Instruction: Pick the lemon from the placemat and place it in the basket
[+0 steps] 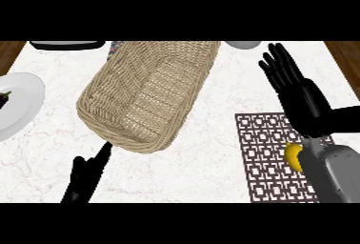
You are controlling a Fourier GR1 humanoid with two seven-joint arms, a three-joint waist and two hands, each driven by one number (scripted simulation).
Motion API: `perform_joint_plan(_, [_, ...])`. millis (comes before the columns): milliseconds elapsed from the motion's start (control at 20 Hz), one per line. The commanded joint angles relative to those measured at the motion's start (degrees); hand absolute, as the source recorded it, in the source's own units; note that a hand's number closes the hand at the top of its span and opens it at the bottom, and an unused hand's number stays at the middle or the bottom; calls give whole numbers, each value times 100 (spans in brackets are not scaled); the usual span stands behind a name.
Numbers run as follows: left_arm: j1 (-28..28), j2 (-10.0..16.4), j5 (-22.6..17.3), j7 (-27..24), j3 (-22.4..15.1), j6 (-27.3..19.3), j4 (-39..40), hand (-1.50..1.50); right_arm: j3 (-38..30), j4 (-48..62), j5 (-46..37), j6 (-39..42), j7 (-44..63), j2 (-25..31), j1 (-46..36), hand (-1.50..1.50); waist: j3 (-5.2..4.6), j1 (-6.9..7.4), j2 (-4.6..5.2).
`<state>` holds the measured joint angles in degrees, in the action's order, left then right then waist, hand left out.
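Lowest and closest, at the bottom left, the left hand (85, 177) rests with its fingers straight and pointing up, holding nothing; its fingertip nearly meets the near corner of the basket. Further left and higher, a white plate (21, 102) runs off the edge of the view. The wicker basket (144, 90) lies slantwise across the middle of the marble counter (211, 171), with nothing to be seen inside it. Right of it is the patterned placemat (264, 152), and on the mat's right side sits the lemon (294, 157), partly hidden behind the grey right forearm (341, 174). The right hand (299, 95) is spread open and holds nothing, its fingers reaching up past the mat's far edge, so the lemon sits back by the wrist and not under the palm.

Judged from this, the pick is not yet made. The main risk is the wrist or forearm brushing the lemon as the hand draws back to get over it: a rounded fruit could roll off the mat. Later, a low carry might catch the basket's near rim
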<state>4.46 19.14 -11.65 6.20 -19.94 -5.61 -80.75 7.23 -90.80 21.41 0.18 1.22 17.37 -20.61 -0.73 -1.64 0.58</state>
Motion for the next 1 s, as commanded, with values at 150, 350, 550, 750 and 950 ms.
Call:
perform_joint_plan(150, [-862, 602, 505, -518, 602, -234, -731, 0, 663, -194, 654, 1691, 48, 251, 330, 150, 98, 269, -96])
perform_joint_plan(350, [-1243, 812, 679, -808, 888, -349, -875, 0, 1275, -198, 1919, 2296, 357, -594, 1016, 150, 112, 248, -79])
perform_joint_plan(550, [-1243, 1172, 543, -783, 1340, -181, -956, 0, 1640, -2061, 1236, 1913, 364, -18, 2370, -150, 70, -12, -128])
perform_joint_plan(750, [-1380, 1076, 614, -618, 1300, -241, -939, 0, 1004, -2829, -68, 1303, 223, 535, 2152, -150, 67, -32, -129])
perform_joint_plan(950, [-1452, 1044, 604, -636, 1279, -215, -922, 0, 154, -2858, -947, 1386, 932, 1736, 1243, -150, 49, 10, -119])
